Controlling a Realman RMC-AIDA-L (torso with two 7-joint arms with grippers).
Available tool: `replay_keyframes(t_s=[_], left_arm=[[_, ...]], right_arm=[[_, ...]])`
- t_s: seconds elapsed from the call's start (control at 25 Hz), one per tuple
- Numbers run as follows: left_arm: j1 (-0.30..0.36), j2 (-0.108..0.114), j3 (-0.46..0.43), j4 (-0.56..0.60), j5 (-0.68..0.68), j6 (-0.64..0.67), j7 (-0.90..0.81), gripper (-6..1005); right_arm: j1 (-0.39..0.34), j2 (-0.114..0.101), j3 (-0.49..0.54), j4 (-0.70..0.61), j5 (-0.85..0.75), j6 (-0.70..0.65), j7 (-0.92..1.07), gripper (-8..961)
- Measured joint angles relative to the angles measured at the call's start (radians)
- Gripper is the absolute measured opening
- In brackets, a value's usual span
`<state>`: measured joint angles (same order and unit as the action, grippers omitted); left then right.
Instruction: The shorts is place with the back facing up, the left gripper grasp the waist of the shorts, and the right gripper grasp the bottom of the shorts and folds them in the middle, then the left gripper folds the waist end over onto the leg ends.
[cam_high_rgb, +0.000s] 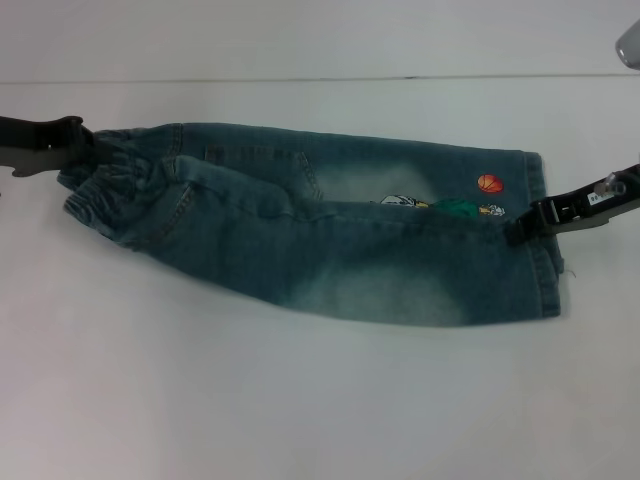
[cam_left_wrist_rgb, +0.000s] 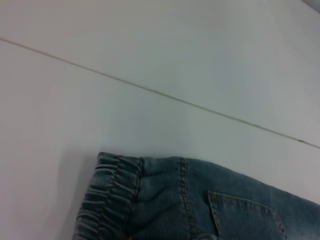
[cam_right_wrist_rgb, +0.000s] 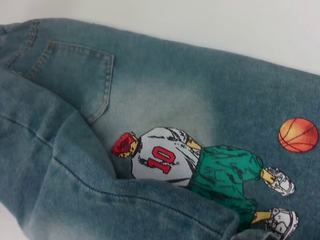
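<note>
The shorts lie lengthwise on the white table, doubled along the middle with the near half laid over the far half. The ruffled waist is at the left, and the leg ends are at the right. My left gripper reaches into the waist and is shut on it. My right gripper is closing on the top layer's edge at the hems. The embroidered basketball player shows half covered by the fold. A back pocket appears beside the waistband.
A thin seam line crosses the table behind the shorts. A grey object pokes in at the far right corner. Bare white surface lies in front of the shorts.
</note>
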<state>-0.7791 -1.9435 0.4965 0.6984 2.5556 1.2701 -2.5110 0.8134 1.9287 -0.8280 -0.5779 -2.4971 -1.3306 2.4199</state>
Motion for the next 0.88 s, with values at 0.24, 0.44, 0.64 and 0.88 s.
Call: replay_keyframes(t_s=[0.24,0.44,0.64,0.88], left_arm=[[0.005,0.01,-0.009,0.024,-0.048,0.035,0.0,55],[0.014,0.019,-0.01,0.06,-0.083,0.039,-0.007,55],[0.014,0.023,-0.01,0.06,-0.09,0.006,-0.008,55],[0.016,0.018,-0.01,0.053,-0.091,-0.05,-0.009,56]], right_arm=[[-0.019,-0.036,0.079,-0.002,0.056,-0.077,-0.059,68],[-0.04,-0.08,0.2,-0.005,0.115,-0.12,-0.106,89],[-0.05,-0.098,0.244,-0.007,0.179,-0.115,-0.144,110],[-0.046,-0.094,0.247,-0.012,0.198,-0.063,-0.172,136]])
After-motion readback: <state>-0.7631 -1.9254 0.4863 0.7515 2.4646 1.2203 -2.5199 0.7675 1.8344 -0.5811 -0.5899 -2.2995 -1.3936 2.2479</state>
